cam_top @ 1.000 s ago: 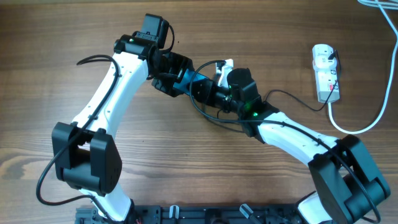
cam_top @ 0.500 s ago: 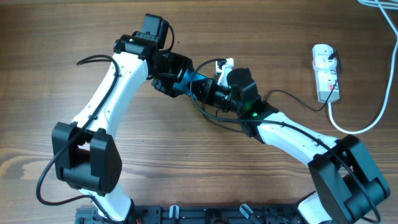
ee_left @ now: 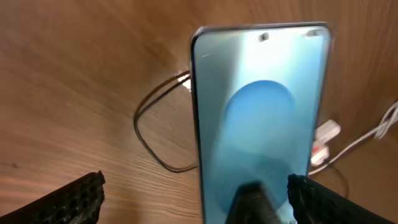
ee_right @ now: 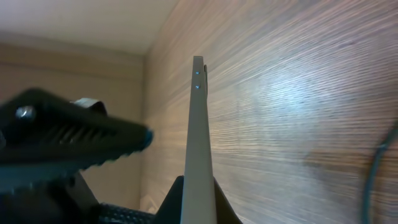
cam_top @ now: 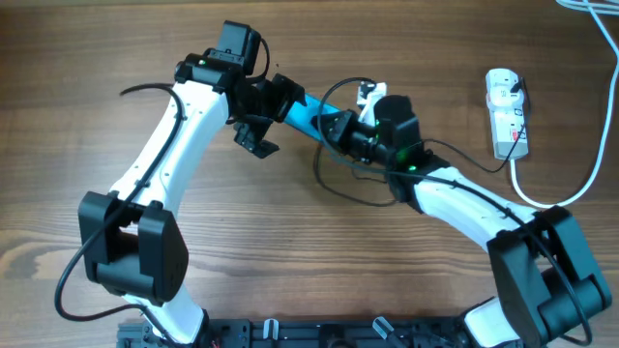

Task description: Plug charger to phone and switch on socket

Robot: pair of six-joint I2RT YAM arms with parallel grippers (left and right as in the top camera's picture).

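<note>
The right gripper [ee_right: 198, 194] is clamped on one end of the phone [ee_left: 258, 118], which is raised off the table [cam_top: 97, 58], well left of the socket [cam_top: 506, 113]. The left gripper [cam_top: 271, 118] is spread wide around it. The charger [ee_left: 144, 140] loops on open wood.

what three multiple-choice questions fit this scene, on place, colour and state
1. The white oblong power strip lies: A) far right in the overhead view B) centre C) far left
2. The slim rectangular phone has a screen coloured: A) red B) teal-blue C) yellow
3. The phone is: A) flat on the table B) gripped by the right claw C) balanced on the power strip
Answers: A, it sits right of both arms; B, the left wrist view shows the blue glow; B, the right wrist view shows it pinched edge-on in that claw.
</note>
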